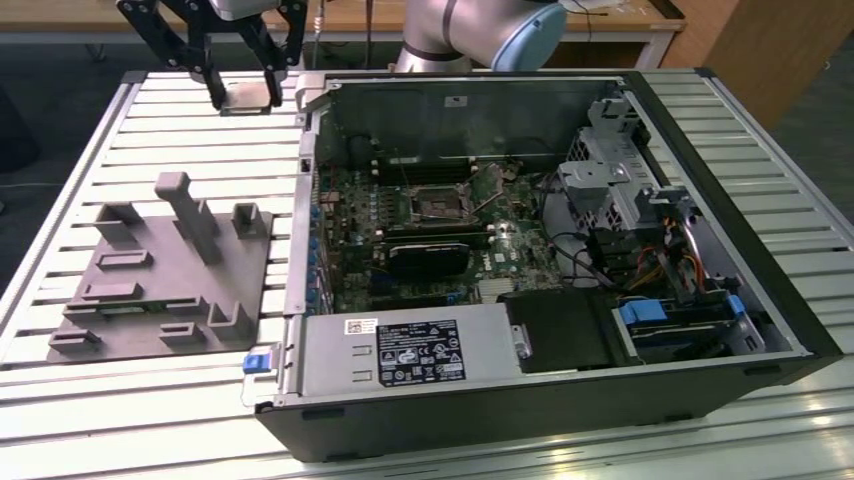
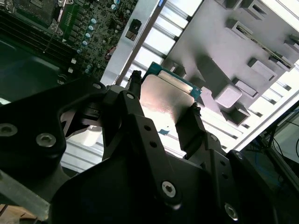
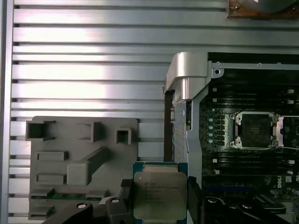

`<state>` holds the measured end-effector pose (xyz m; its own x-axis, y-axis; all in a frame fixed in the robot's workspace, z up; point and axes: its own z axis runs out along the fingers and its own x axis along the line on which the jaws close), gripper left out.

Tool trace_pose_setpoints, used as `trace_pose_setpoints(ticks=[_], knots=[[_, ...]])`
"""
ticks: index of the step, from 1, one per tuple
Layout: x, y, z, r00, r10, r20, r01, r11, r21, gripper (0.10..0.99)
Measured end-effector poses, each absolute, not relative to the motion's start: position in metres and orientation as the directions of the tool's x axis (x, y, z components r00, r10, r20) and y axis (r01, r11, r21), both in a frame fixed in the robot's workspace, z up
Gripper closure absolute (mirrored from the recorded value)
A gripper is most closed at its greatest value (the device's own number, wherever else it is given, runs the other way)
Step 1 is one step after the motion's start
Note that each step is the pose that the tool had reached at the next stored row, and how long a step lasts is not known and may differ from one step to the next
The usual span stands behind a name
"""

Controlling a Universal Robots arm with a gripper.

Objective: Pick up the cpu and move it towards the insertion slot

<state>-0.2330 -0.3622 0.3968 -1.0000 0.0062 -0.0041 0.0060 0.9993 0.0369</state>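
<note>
Gripper (image 1: 246,97) at upper left of the exterior view, above the slatted metal table (image 1: 80,200), clamped on the cpu (image 1: 247,98), one black finger on each side of the chip. In the first wrist view the cpu (image 3: 160,195) sits low centre, silvery top with green rim, fingers (image 3: 194,198) pinching its two opposite edges; in the second wrist view the cpu (image 2: 167,100) is held between the fingertips (image 2: 192,121), lifted clear of the table. Insertion slot (image 1: 441,204) is on the green motherboard inside the open computer case (image 1: 747,250), centre of the exterior view, well apart from the gripper; in the first wrist view the insertion slot (image 3: 256,130) is at right, silver frame, dark middle. Case side wall (image 1: 310,160) stands between gripper and board. Grey plastic fixture (image 1: 160,280) with upright posts lies on the table at the exterior view's left, below the gripper. Black rectangular component (image 1: 430,258) just below the socket. Power supply (image 1: 400,352) at the case's front edge; drive cage and cables (image 1: 641,240) at right.
</note>
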Motion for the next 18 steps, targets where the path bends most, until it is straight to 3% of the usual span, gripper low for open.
trace_pose_setpoints(ticks=[18], knots=[[-0.221, -0.358, 0.397, -1.000, 0.006, -0.004, 0.006, 0.999, 0.037, 0.541]])
